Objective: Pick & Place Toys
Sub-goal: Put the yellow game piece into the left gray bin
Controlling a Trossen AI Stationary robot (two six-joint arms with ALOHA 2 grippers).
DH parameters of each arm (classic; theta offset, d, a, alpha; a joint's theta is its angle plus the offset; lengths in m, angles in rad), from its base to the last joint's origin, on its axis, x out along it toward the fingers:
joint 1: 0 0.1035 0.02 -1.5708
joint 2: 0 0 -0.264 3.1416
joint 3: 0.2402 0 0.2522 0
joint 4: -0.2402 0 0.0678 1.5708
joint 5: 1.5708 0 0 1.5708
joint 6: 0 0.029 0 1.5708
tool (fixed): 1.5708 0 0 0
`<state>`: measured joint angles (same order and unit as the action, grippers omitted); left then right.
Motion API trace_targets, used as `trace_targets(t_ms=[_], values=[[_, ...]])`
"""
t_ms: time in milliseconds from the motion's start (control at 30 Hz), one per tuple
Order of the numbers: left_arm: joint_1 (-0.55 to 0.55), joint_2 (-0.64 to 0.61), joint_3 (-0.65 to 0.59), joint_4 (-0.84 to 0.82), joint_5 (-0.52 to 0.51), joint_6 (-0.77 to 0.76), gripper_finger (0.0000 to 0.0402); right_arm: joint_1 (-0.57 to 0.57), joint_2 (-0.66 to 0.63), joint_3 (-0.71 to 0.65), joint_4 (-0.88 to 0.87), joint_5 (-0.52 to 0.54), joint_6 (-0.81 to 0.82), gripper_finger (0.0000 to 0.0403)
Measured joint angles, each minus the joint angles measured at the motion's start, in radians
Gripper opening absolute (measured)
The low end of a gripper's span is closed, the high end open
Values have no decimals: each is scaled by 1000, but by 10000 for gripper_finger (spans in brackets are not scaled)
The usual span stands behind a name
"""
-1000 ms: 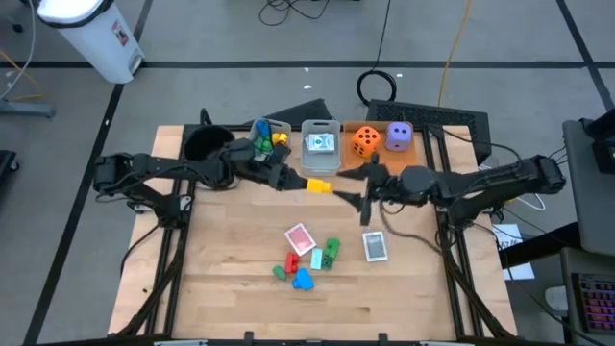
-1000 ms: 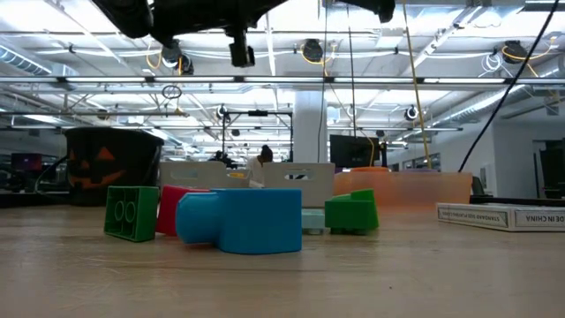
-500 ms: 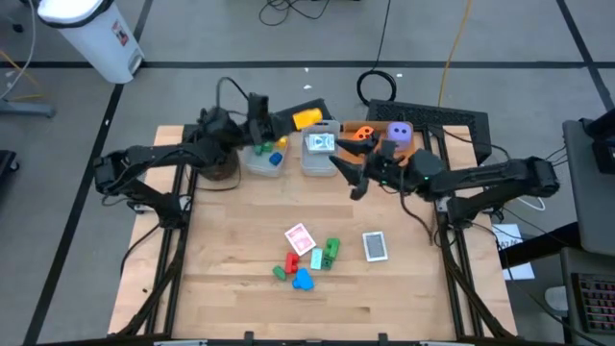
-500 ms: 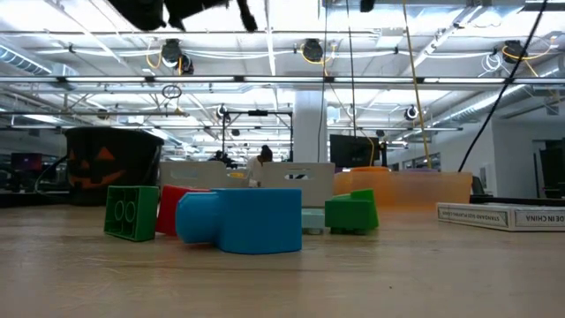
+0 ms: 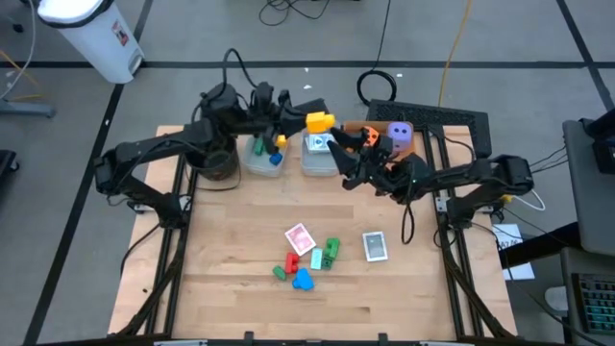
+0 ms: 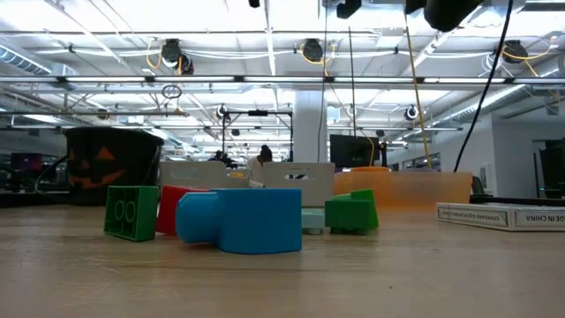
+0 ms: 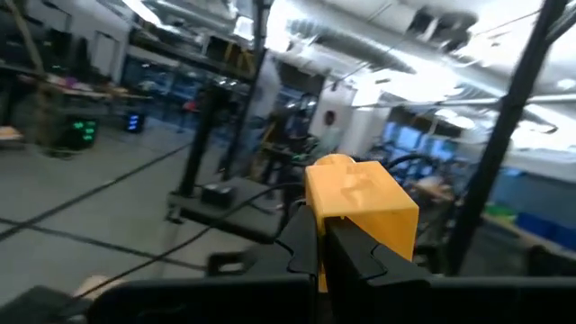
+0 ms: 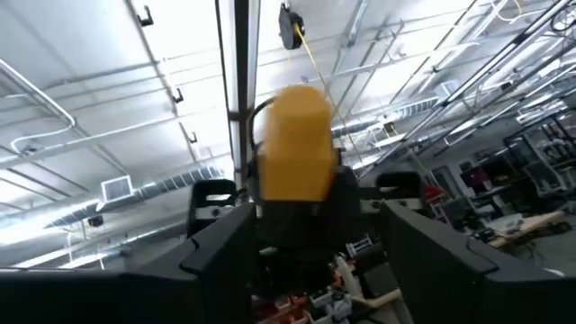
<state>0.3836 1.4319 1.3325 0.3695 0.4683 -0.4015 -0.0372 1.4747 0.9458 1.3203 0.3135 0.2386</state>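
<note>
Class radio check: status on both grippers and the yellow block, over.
Left gripper shut on yellow block, above the bins. Right gripper open, empty, close beside. Nothing in the way.

Little can be read. In the low view, a flat white box (image 6: 500,215) lying on the worktop (image 6: 282,274) at the right carries a line of dark capitals along its side; it seems to end in "IN CHINA", but the earlier letters are too small to make out.
</note>
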Motion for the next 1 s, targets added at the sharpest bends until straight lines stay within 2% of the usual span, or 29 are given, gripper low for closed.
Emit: trace_targets(t_ms=[133,400,767,1000], values=[[-11,15,1,-16,-51,37,0,0,23,47,-2,-1,8,230],[-25,60,4,69,-61,7,0,-3,45,105,-10,3,-19,227],[-35,67,2,93,-35,21,0,-32,46,104,14,-5,-16,222],[-42,72,-3,58,19,41,0,-51,43,105,31,-4,-11,222]])
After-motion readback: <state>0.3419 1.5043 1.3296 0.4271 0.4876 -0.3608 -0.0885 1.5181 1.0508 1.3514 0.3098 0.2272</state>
